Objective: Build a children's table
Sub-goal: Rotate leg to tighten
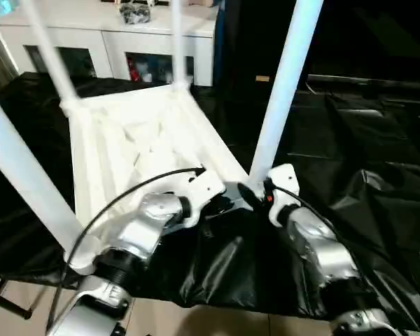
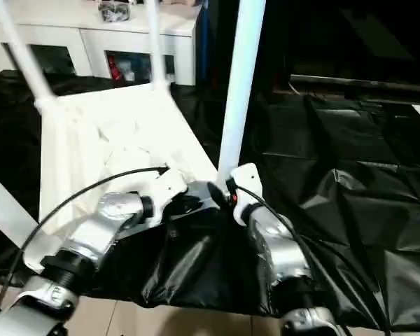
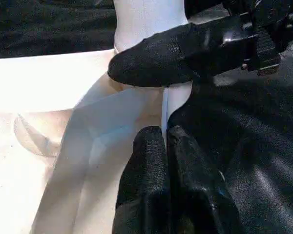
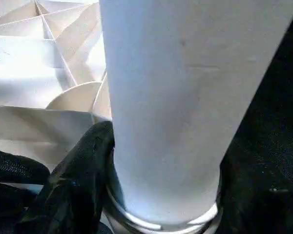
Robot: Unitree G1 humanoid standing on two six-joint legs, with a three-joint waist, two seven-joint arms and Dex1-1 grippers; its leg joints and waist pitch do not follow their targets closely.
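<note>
A work surface draped in wrinkled black plastic sheeting (image 1: 350, 203) carries everything. The children's table (image 1: 136, 150) lies upside down on it, toward the left, ribbed underside up, its white legs (image 1: 283, 84) standing upright from the corners.

All four legs (image 1: 283, 84) cut off by the top or left edge

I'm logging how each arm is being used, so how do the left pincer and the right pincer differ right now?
The left pincer is shut with its fingers pressed together, pinching the tabletop's thin rim; the right pincer is spread around the base of the near-right table leg. The left holds the tabletop's edge beside that corner; the right sits at the leg itself. Both have black fingers and work at the same corner.
</note>
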